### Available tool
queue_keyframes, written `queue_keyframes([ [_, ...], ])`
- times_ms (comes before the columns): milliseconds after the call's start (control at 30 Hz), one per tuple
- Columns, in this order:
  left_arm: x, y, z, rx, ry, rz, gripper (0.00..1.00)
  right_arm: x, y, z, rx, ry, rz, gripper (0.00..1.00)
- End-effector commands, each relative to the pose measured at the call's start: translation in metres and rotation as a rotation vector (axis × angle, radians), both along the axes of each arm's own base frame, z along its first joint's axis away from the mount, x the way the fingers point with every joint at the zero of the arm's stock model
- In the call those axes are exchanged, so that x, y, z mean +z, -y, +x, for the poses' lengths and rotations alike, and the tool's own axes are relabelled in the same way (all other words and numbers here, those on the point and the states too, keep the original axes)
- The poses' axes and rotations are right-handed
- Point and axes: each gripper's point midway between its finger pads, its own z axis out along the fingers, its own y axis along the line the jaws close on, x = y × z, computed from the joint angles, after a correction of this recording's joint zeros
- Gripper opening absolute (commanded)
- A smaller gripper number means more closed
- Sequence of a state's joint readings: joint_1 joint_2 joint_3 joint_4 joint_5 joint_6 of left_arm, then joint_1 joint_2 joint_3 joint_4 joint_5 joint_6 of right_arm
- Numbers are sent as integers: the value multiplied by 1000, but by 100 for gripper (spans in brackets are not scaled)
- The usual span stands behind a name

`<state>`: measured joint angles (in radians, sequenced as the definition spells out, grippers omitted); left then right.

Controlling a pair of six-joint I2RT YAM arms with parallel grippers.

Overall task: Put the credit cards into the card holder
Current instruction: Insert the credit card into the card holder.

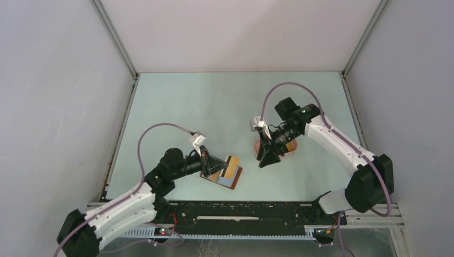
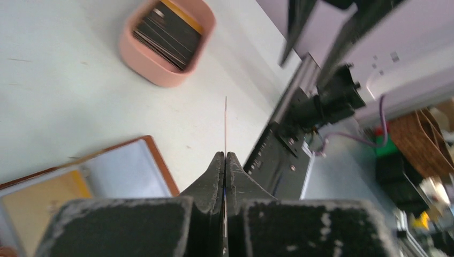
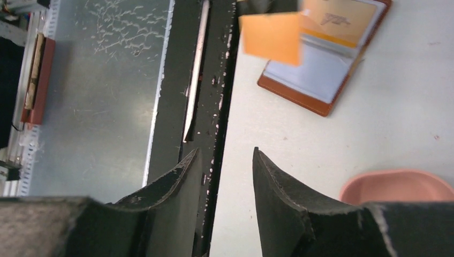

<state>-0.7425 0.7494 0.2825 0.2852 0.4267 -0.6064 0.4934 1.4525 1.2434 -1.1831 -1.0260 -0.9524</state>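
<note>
One credit card [image 3: 270, 38] gripped by left end effector [image 2: 225, 160].

No text, number or brand is showing clearly enough to read in any view. In the right wrist view, at about one o'clock, the tan card [image 3: 342, 19] lying in the holder [image 3: 300, 99] is carrying a small dark scrawl, which is too blurred to make out.
</note>
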Motion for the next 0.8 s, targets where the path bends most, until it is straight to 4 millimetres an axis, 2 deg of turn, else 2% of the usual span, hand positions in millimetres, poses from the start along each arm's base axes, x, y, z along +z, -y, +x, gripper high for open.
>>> queue_keyframes([
  [0,-4,-30,23,218,16,-6,0,-7,-14,-21,109,109,55,45],
  [133,-12,-38,27,258,5,3,0,-32,-23,-49,250,191,64,29],
  [233,-25,-40,31,276,-33,21,0,-48,-31,-59,323,238,34,12],
  [300,-31,-42,34,291,-57,22,0,-59,-36,-64,349,249,-4,5],
  [500,-45,-51,43,348,-101,-15,0,-77,-45,-69,374,268,-83,3],
  [700,-55,-62,52,392,-139,-31,0,-90,-60,-56,299,352,-136,2],
  [767,-57,-65,56,397,-148,-31,0,-95,-69,-58,285,378,-154,1],
])
